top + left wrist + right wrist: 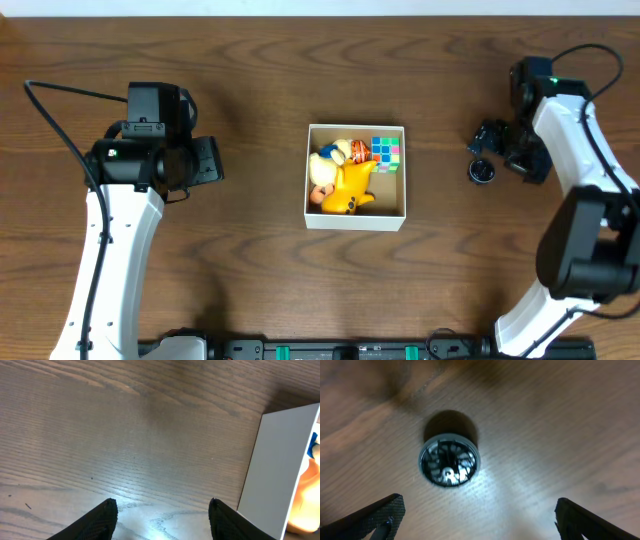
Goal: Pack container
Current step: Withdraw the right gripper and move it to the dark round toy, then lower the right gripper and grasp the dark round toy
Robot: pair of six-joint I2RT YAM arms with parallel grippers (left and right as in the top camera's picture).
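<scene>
Container point(355, 222), frame centre, held toys point(345, 178). Black wheel point(482, 171) lay centre right. Left gripper point(162, 510) stood moderately apart, gripping nothing; right gripper point(480, 510) stood wide.

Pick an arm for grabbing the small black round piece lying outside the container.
Right. The black round piece lies just ahead of the right gripper, whose jaws are open. The left gripper sits across the container, over the table.

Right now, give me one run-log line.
left claw: open, empty, beside container | right claw: open, black disc loose on table ahead | container: toys inside
</scene>
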